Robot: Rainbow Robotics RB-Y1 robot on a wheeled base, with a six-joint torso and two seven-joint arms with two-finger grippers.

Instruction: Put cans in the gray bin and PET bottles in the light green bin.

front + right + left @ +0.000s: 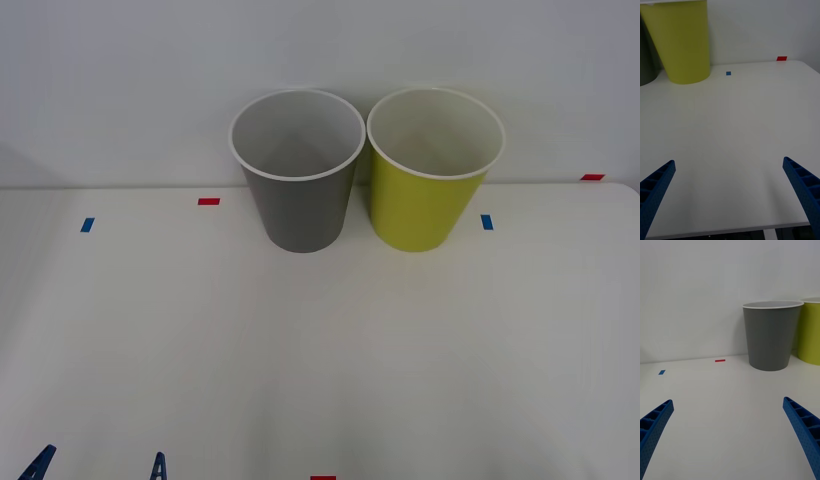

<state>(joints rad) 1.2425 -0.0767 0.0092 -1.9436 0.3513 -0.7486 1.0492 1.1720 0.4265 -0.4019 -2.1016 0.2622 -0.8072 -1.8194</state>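
White, smooth table (320,360) meets a plain pale wall. Left gripper (728,435) is raised near the front edge, fingers spread wide, empty; right gripper (728,195) likewise. Gray bin (300,205) and light green bin (428,205), tapered, smooth-walled, stand rim to rim. Being tall and likely light, they could tip if nudged. No can is on the table.

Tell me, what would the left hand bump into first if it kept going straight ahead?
Probably the gray bin. The left hand is open over bare table. Straight ahead lies mostly tabletop, then the wall. The gray bin stands a bit to one side, so one finger might graze it, though depth is hard to judge.
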